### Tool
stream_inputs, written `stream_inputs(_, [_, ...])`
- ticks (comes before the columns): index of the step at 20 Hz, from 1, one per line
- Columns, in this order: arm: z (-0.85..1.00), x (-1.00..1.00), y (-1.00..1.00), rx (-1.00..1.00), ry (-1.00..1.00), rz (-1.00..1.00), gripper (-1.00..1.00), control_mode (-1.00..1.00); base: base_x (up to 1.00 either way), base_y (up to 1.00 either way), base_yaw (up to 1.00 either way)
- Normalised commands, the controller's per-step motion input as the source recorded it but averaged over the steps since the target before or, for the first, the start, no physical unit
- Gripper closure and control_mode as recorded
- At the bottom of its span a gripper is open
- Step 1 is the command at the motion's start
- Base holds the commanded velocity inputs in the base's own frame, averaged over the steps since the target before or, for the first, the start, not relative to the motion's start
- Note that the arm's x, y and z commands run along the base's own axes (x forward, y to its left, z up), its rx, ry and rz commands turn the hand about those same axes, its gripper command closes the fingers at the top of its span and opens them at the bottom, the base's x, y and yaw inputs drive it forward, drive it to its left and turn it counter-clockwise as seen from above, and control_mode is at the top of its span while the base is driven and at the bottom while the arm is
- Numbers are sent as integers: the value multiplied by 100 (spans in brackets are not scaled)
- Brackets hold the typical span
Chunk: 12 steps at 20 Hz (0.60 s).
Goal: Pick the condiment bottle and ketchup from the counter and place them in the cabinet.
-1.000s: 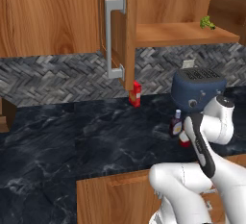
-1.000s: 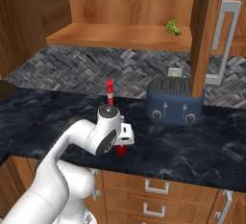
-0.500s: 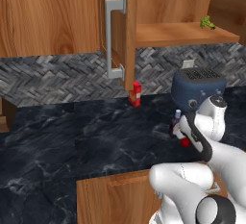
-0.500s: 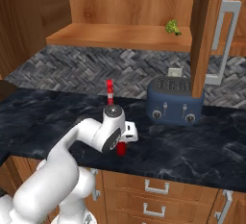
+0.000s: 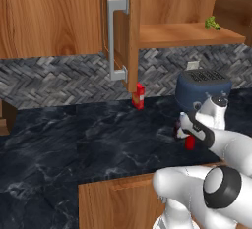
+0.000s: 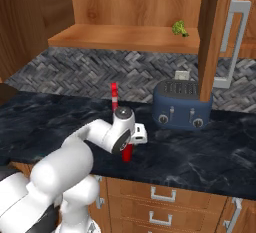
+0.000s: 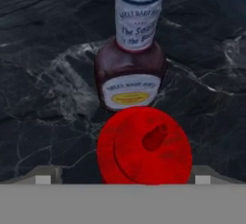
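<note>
The counter [image 5: 88, 139] is the landmark here — a wide black worktop with faint white veins, running under a grey herringbone backsplash [image 5: 54, 78]. Above the counter hangs the cabinet [image 5: 54, 14] of warm brown wood, its door [image 5: 129, 31] swung open edge-on with a long grey bar handle [image 5: 117, 39]. The open shelf [image 6: 125, 37] inside carries a small green thing [image 6: 179, 28] near its right end. Below the counter's front edge sit wooden drawers [image 6: 165, 197] with grey pulls.

At the back of the counter, toward the wall, stands a dark blue toaster [image 6: 182, 107] with a plug outlet behind it. A small red carton [image 5: 139, 96] stands on the counter just below the open door's lower edge, close to the backsplash.

The white arm reaches out over the counter's front part, in front of the toaster, and its gripper [image 5: 189, 133] points down at the two bottles. The ketchup [image 7: 144, 143] stands upright on the counter directly beneath the hand, its round red top and pointed cap seen from above; in the right base view its red body [image 6: 127, 153] shows below the wrist. The condiment bottle [image 7: 130, 57] stands on the counter right beside the ketchup, on the far side from the camera — dark body, pale label, pale cap in the hand view. Whether the two touch cannot be told.

The finger tips show wide apart at the bottom of the hand view, so the pincer is released.
</note>
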Motion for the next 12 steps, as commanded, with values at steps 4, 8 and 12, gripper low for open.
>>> stream_inputs(4, [-16, 18, 0, 0, 0, 0, 100, -100, 0, 0, 0])
stream_inputs(8, [-13, 1, 0, 0, 0, 0, 100, -100, 0, 0, 0])
stream_inputs(12, [24, -19, 0, 0, -6, 0, 100, -100, 0, 0, 0])
